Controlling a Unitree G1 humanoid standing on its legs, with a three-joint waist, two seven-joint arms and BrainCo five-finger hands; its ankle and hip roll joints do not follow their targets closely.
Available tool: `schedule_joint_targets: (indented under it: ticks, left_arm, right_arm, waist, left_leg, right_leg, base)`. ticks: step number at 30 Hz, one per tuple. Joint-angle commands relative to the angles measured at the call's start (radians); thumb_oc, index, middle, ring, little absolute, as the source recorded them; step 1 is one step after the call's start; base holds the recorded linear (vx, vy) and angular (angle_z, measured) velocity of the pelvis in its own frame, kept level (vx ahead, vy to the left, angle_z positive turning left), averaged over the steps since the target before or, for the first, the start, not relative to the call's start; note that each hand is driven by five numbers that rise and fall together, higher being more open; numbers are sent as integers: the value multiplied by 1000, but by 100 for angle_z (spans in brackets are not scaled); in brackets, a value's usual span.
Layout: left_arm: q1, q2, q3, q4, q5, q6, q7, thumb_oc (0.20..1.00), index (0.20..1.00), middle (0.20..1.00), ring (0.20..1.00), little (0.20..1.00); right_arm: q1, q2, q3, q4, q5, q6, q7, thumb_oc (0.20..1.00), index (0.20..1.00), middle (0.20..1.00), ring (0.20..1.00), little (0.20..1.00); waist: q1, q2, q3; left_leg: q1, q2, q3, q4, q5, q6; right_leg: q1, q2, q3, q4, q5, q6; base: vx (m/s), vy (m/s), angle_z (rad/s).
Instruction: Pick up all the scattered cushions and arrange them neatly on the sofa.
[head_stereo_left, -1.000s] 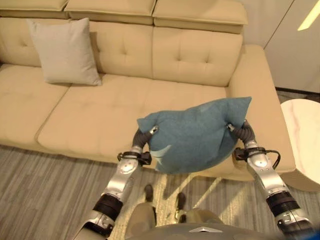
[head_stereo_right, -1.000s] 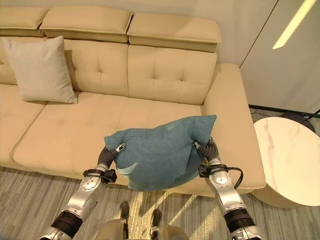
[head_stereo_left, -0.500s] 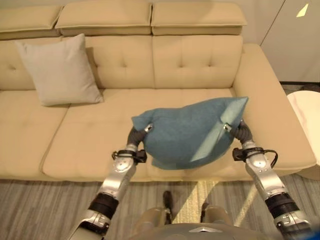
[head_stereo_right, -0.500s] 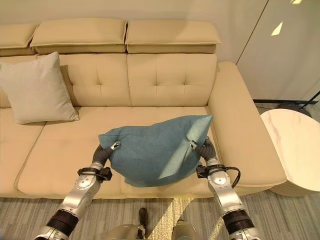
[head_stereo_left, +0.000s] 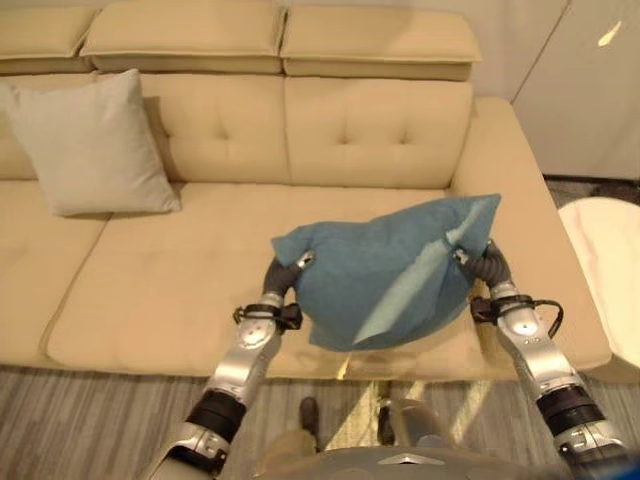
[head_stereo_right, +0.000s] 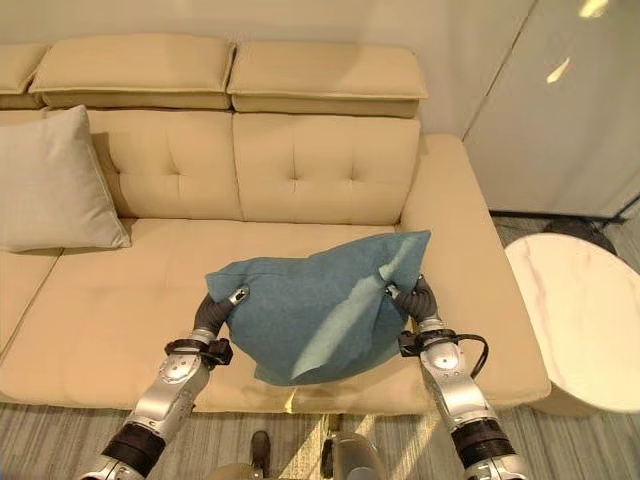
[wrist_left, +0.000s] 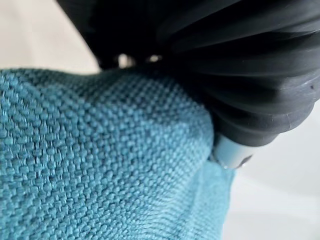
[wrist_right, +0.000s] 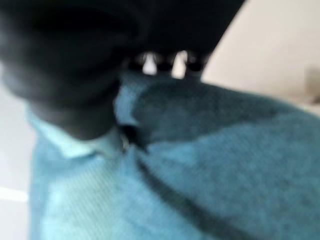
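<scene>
Left eye view: gripping blue cushion (head_stereo_left: 385, 270) between left hand (head_stereo_left: 283, 272) and right hand (head_stereo_left: 478, 262), fingers pinching fabric, above sofa (head_stereo_left: 200, 250).

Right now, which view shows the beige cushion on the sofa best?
The left eye view: the whole beige cushion shows, leaning on the sofa backrest. The right eye view cuts off its left side. Both wrist views show teal cushion fabric instead.

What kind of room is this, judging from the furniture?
Most likely a living room: a beige tufted sofa, a grey cushion leaning on its backrest, and a round marble-topped side table beside it.
</scene>
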Motion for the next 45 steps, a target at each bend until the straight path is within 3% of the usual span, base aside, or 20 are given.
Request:
schedule_joint_targets:
  ticks: [1,2,3,6,9,17,23,32,45]
  left_arm:
    - [-73,7,16,-98,-18,-92,-27,200,200,200,200,200]
    - [-70,2,20,-100,-15,-89,-28,200,200,200,200,200]
    - [-69,2,19,-101,-15,-89,-28,200,200,200,200,200]
    - [-86,-1,20,-91,-15,-97,-23,200,200,200,200,200]
    - [-88,-2,21,-98,-19,-99,-18,200,200,200,200,200]
    - [-96,84,98,-157,3,-110,2,200,200,200,200,200]
    - [-149,120,116,-164,25,-118,38,200,200,200,200,200]
    - [-440,175,40,-63,37,-139,147,200,200,200,200,200]
    - [-905,294,-106,211,-29,-175,251,200,200,200,200,200]
  right_arm:
    - [-46,8,-2,-90,32,-108,-3,200,200,200,200,200]
    - [-46,2,-10,-83,29,-109,-6,200,200,200,200,200]
    - [-46,2,-10,-83,29,-109,-6,200,200,200,200,200]
    - [-49,-1,-26,-74,19,-105,-14,200,200,200,200,200]
    - [-36,3,-42,-88,1,-100,-16,200,200,200,200,200]
    - [-92,40,-38,-100,-3,-95,-1,200,200,200,200,200]
    - [-167,29,-4,-106,-10,-87,-8,200,200,200,200,200]
    - [-497,-5,143,-26,-19,-61,-88,200,200,200,200,200]
    - [-942,-39,287,182,31,-59,-214,200,200,200,200,200]
  waist:
    - [-4,-56,-58]
    - [1,-45,-63]
    - [1,-46,-62]
    - [15,-6,-58]
    - [6,3,-53]
    - [33,-22,-65]
    - [48,-27,-82]
    - [51,-11,-68]
    - [42,11,-30]
  left_leg:
    - [-34,56,55,188,-133,-19]
    - [-37,72,60,91,-123,-26]
    - [-33,70,61,84,-120,-26]
    - [-45,59,54,-99,-40,-42]
    - [-41,53,61,-88,-29,-41]
    - [-53,34,138,4,-120,0]
    - [-37,38,163,-2,-137,3]
    - [-52,26,151,-95,-85,-11]
    - [-224,2,111,-157,0,-35]
  right_leg:
    - [120,-24,76,-164,49,137]
    - [135,-25,70,-171,40,146]
    - [137,-26,70,-172,40,146]
    - [155,-20,76,-174,20,163]
    - [153,-40,66,-160,16,175]
    - [115,-118,112,-171,68,216]
    - [112,-134,108,-196,95,228]
    - [54,-129,93,-223,129,233]
    - [-132,-95,89,-238,177,239]
  base:
    - [221,8,18]
    - [183,47,12]
    - [147,105,7]
    - [125,182,6]
    - [84,206,-22]
    - [18,171,-40]
    - [82,35,-14]
    - [46,-3,-1]
    - [-14,3,7]
